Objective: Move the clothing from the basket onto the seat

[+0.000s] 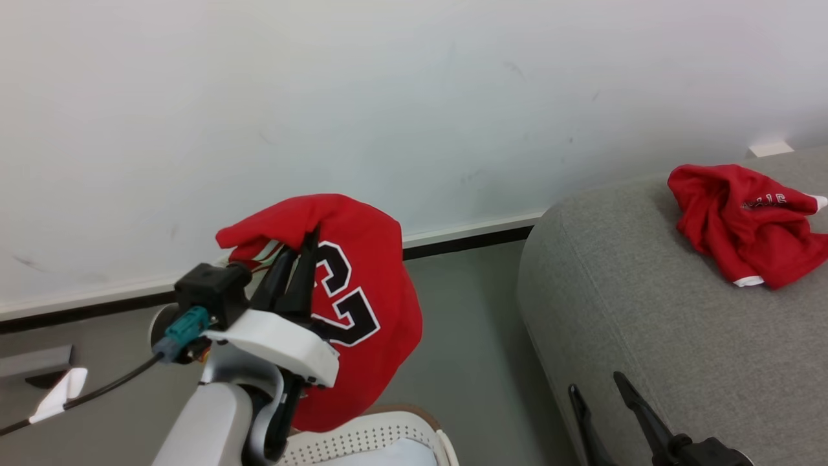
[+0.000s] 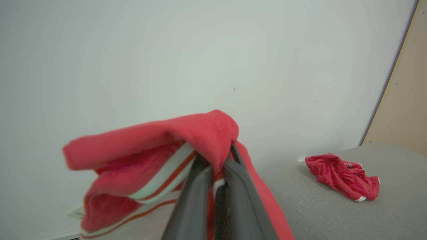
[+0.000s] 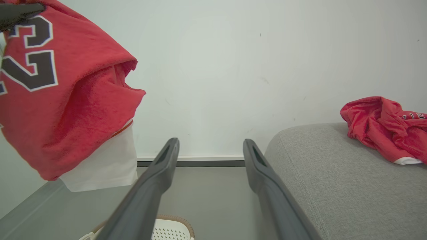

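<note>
Pinching a bunched fold of soft red number-23 jersey [image 1: 362,285] in my left gripper [image 1: 299,255] — limp, light; right gripper [image 1: 595,383] wide, empty.

A: Garment count?
B: Two, both red: one jersey [image 1: 372,285] marked 23, and one crumpled garment [image 1: 744,223] (its lettering is too small to read).
A: Containers and furniture?
B: One basket [image 1: 381,439]. One seat [image 1: 647,323].
A: Grippers?
B: Two: one left gripper [image 1: 299,251] and one right gripper [image 1: 595,383].
</note>
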